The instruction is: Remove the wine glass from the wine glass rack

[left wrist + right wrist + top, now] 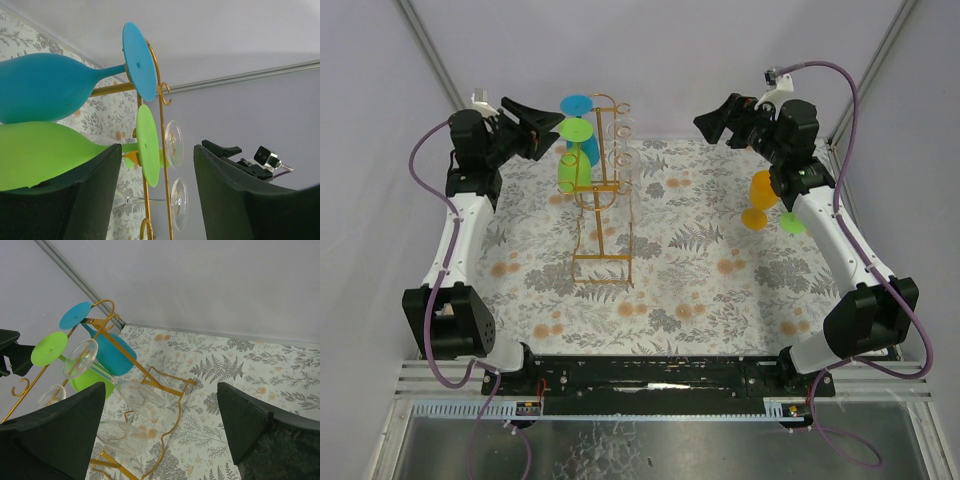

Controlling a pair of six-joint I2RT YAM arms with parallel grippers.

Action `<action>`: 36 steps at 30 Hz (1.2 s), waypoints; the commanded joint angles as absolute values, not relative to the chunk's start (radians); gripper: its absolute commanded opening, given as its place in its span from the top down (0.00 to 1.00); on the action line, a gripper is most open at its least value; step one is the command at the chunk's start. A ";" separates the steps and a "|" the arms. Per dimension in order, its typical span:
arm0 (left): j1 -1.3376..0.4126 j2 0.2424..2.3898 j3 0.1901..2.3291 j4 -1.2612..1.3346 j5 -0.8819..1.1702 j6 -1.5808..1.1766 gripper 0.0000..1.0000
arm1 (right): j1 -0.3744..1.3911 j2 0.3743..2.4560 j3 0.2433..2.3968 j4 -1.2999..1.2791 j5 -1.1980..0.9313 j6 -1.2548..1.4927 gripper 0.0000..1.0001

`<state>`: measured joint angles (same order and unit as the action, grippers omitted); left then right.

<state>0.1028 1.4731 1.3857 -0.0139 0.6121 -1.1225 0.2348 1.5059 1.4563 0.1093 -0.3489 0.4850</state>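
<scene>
Top external view has the left gripper [545,133] raised at the far left of the table [700,280], its jaws partly open and holding nothing, aimed sideways at the glasses on the left side of the wine glass rack [603,200]. That aim looks sensible: the glasses hang bowl-down, caught by their feet on the top rails, so I judge one must be slid out along the rail rather than lifted straight up. From the left wrist, the green wine glass [45,155] lies just ahead of the open fingers [90,195], not yet gripped, with the blue wine glass [45,87] hung next to it. The green one is probably the target. Clear glasses [620,130] hang on the rack's right side. Further right, an orange glass [762,190] sits off the rack beside the right arm. The right gripper [720,120] hangs wide open and empty, well apart from the rack, likely to keep clear
</scene>
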 commanded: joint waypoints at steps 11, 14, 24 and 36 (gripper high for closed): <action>0.089 1.490 1.361 0.061 0.618 -1.143 0.61 | 0.240 1.460 1.439 0.152 -0.330 0.465 0.01; 0.089 1.488 1.361 0.061 0.615 -1.143 0.66 | 0.239 1.458 1.437 0.153 -0.330 0.463 0.01; 0.089 1.479 1.359 0.054 0.614 -1.139 0.83 | 0.239 1.453 1.432 0.152 -0.326 0.459 0.01; 0.089 1.468 1.353 0.050 0.621 -1.150 1.00 | 0.239 1.443 1.415 0.150 -0.322 0.454 0.01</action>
